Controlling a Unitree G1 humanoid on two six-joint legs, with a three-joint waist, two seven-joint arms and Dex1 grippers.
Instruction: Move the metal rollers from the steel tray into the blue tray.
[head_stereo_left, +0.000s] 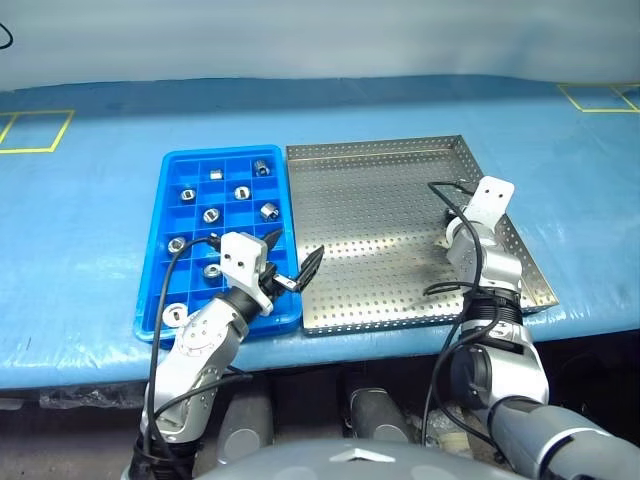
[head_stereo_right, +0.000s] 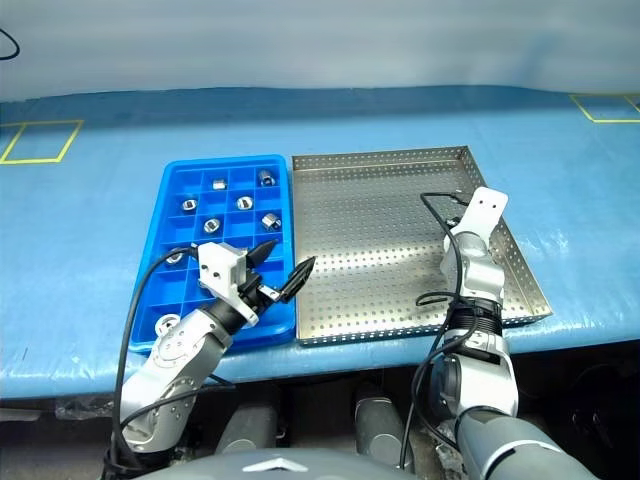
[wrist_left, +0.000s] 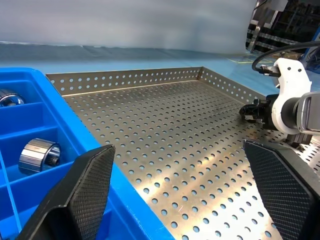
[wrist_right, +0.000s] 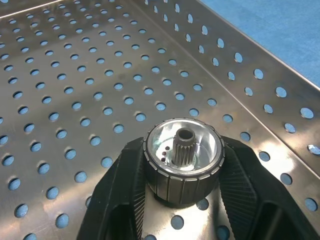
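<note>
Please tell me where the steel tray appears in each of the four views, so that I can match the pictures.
Left eye: steel tray centre-right, beside the blue tray.
Right eye: same place.
Left wrist: its floor between the open left fingers.
Right wrist: its floor behind the roller that the right gripper grips.
Shared landmark: the perforated floor.

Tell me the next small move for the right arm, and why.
Probably lift straight up. The right gripper is shut on a metal roller that sits low over the steel tray's perforated floor, near its right rim. Raising it first should clear the left rim before carrying it toward the blue tray.
</note>
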